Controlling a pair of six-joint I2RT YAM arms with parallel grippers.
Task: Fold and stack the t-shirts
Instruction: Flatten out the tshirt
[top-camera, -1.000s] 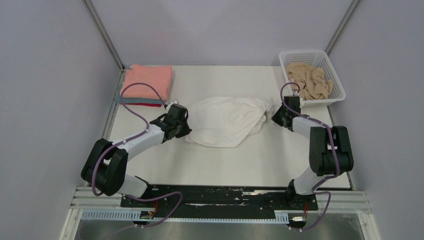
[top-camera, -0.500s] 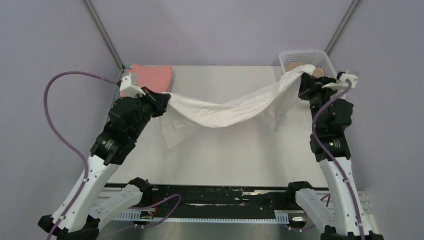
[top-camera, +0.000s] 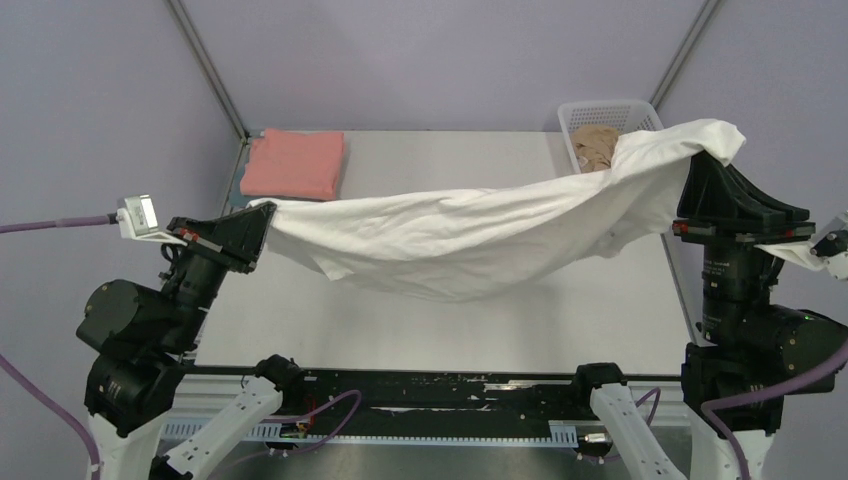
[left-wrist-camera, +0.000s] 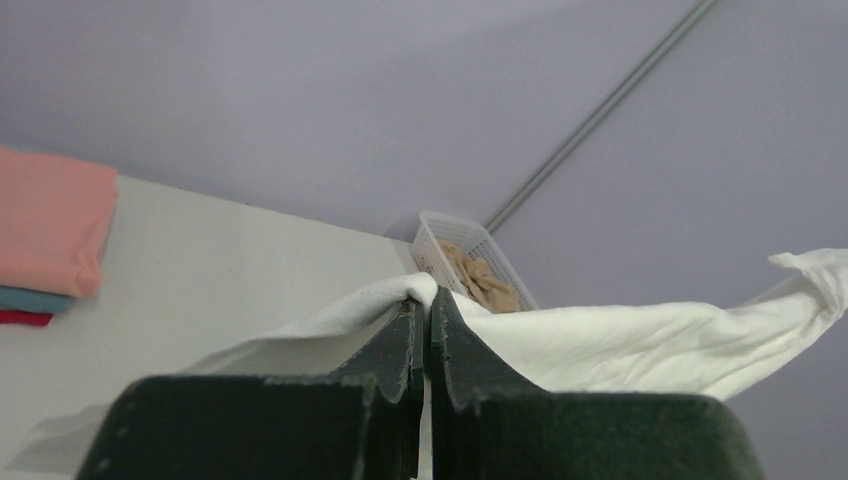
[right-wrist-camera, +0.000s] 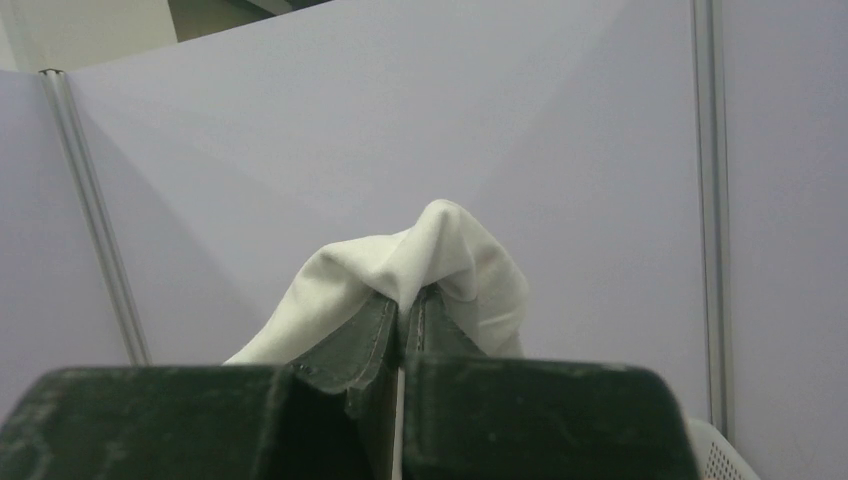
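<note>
Between our left gripper (left-wrist-camera: 422, 312) and right gripper (right-wrist-camera: 404, 305) the shirt (top-camera: 470, 230) sags. Both pinch its edge tight. We should pull apart gently, then lower it flat.

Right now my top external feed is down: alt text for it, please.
A white t-shirt hangs stretched between the left pincer and right pincer, both shut on it, sagging mid-air over the table. A folded pink shirt lies far left; a white basket holding a tan shirt sits far right.
</note>
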